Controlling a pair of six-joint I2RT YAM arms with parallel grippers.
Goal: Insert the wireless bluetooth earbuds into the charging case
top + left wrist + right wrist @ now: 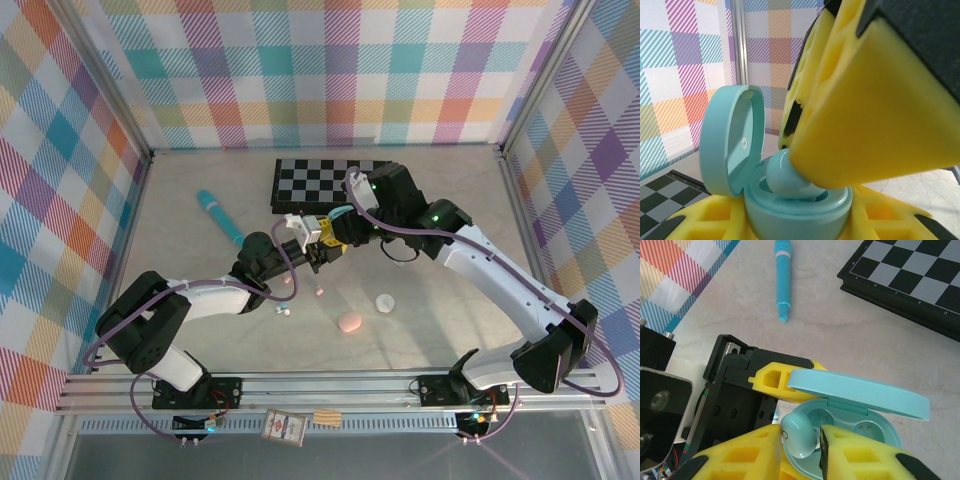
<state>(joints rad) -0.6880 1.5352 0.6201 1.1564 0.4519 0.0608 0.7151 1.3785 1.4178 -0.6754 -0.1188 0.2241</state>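
Both arms meet above mid-tabletop, just in front of the chessboard

Grip: the left jaws pinch the charging case by its lower body, a yellow pad on each side. Mouth faces up; lid swung open, standing near upright on the hinge side. The right jaws are pressed onto a pale blue earbud and reach in from the side opposite the lid

Key relation: the earbud sits directly over one of the two wells, its rounded end above the rim line. Touching the insert or just clear of it, cannot tell. Second well bare, contact pins showing

Judgement: coming move is a short push along the right jaws' own line, into the well; the left arm need only hold steady. Risk: lid close beside the right pad

Loose buds and a pink case lie on the tabletop, apart from both arms
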